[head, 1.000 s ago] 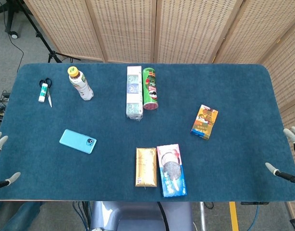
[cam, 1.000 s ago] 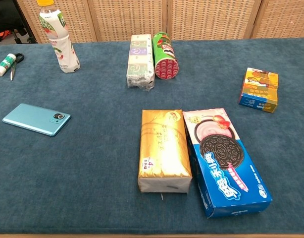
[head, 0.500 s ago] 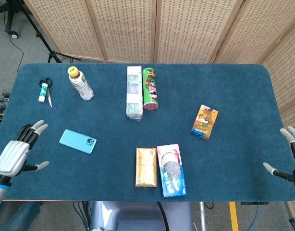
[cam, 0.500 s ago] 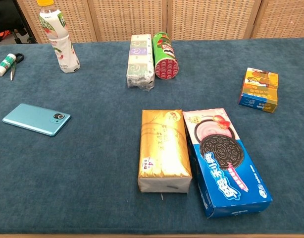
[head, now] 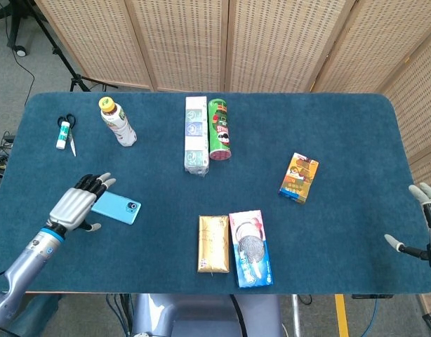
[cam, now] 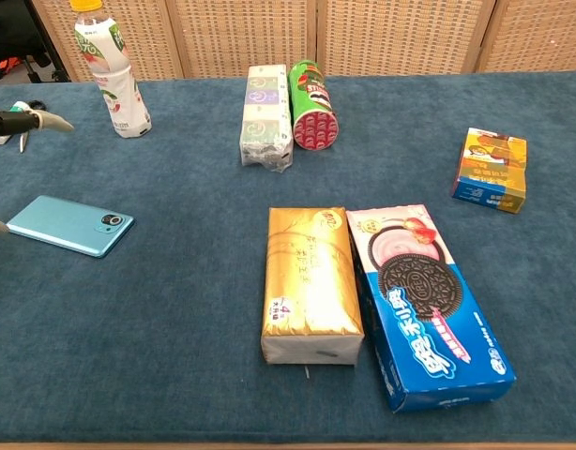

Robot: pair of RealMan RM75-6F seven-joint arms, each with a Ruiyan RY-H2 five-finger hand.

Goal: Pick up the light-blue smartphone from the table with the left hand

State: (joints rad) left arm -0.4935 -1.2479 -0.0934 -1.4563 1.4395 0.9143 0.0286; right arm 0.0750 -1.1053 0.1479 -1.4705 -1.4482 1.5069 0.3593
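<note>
Robot hand (head: 76, 205), left, hovers spread-fingered over light-blue smartphone (head: 118, 208).

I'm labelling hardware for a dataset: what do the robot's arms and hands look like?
The left hand has a ribbed silver-grey back, black fingers with pale tips, and a blue ring at the wrist of a grey arm. The right hand, mostly out of view, shows grey, pale-tipped fingers.

Dark blue table cover (head: 342, 126); light-blue smartphone (head: 119, 208); gold-wrapped packet (head: 213, 243); blue cookie box (head: 251, 248) with black-and-white biscuit print; green can (head: 219, 128); orange-and-blue carton (head: 299, 177); yellow-capped bottle (head: 117, 121); grey-and-black left hand (head: 76, 204); tan perforated screens (head: 272, 42).
</note>
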